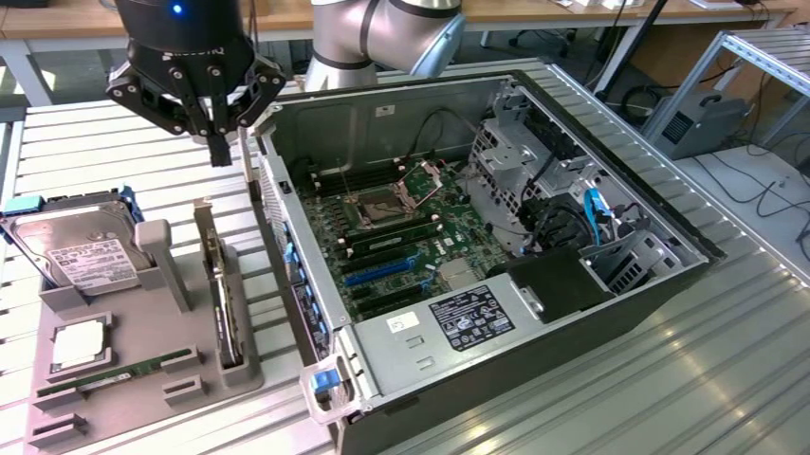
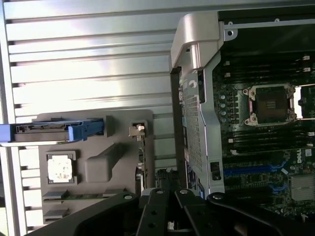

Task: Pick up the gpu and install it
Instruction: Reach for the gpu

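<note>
The gpu (image 1: 228,303) is stood on edge in a slot of the grey parts tray (image 1: 120,327), between the hard drive (image 1: 79,254) and the open computer case (image 1: 379,332), on the tabletop (image 1: 114,142). The claw (image 1: 219,142) is positioned above the card's bracket end, clenched on nothing. For a sound pick, the claw is best centred over the card's upper edge, squared to it, and kept clear of the case wall.

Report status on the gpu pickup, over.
Claw up beside the case, holding nothing. Gpu on edge in the grey tray, untouched. Nothing between claw and gpu.
</note>
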